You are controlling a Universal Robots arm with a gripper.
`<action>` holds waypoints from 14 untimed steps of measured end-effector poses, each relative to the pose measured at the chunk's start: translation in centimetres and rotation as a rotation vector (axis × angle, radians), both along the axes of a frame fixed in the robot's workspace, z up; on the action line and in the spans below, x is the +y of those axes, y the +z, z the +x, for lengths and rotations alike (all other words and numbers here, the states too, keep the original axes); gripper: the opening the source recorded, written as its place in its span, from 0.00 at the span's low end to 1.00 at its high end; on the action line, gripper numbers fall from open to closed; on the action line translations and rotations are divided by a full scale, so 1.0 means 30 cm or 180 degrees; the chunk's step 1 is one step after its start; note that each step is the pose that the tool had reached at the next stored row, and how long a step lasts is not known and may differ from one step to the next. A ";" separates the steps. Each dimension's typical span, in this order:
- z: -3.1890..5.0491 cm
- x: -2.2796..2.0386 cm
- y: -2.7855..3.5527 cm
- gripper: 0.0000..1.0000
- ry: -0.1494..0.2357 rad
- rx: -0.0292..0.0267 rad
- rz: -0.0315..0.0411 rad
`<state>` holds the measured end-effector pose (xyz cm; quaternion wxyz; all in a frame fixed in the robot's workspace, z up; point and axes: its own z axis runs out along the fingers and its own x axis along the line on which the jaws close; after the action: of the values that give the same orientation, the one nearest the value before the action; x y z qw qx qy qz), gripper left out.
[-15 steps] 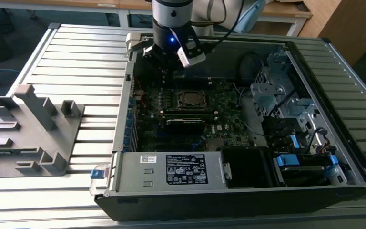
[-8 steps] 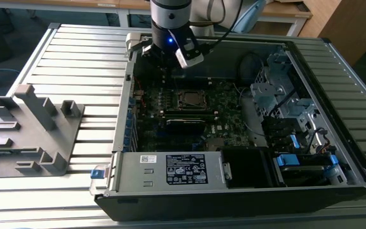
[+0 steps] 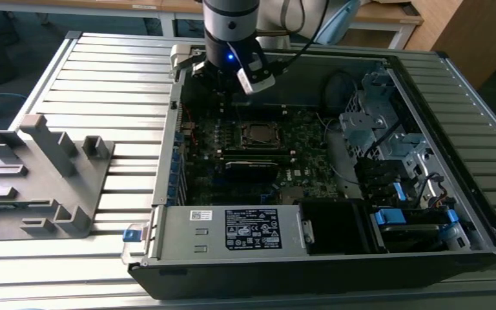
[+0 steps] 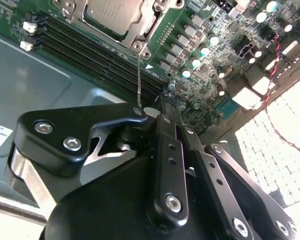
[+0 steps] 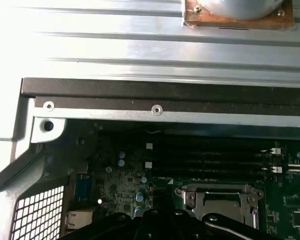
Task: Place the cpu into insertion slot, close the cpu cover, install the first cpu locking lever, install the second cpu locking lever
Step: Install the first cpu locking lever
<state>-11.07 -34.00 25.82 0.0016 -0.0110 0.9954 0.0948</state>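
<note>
Inside the open case, which lies on a slatted table, the board is hemmed in. A power supply runs along the wall nearest the exterior camera. A drive cage and loose cables crowd the exterior view's right. Long black memory slots run just beside the slot. A grey fixture stands on the table close beside the case, on the exterior view's left.

The cpu sits in the slot, and the cover lies down over it, framing the pale chip. One thin lever sticks out from the socket's corner across the memory slots. In the second wrist view its free end meets the tip of the gripper, but whether the two touch cannot be told.

The arm reaches straight down into the case near its far wall, wrist vertical. The gripper hangs over the board beside the slot rather than above it — clenched, links together, with nothing seen between them.
</note>
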 end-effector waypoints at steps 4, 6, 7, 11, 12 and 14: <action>-0.002 0.000 -0.002 0.11 0.0000 0.0000 0.0145; -0.002 0.000 -0.003 0.11 0.0000 0.0000 0.0184; -0.002 0.000 -0.004 0.11 -0.0001 -0.0001 0.0186; -0.002 0.000 -0.012 0.11 0.0000 0.0000 0.0186; -0.002 0.000 -0.012 0.11 0.0000 0.0000 0.0185; 0.001 0.000 -0.014 0.11 0.0001 0.0000 0.0186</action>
<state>-11.04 -34.00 25.40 0.0019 -0.0110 0.9922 0.1238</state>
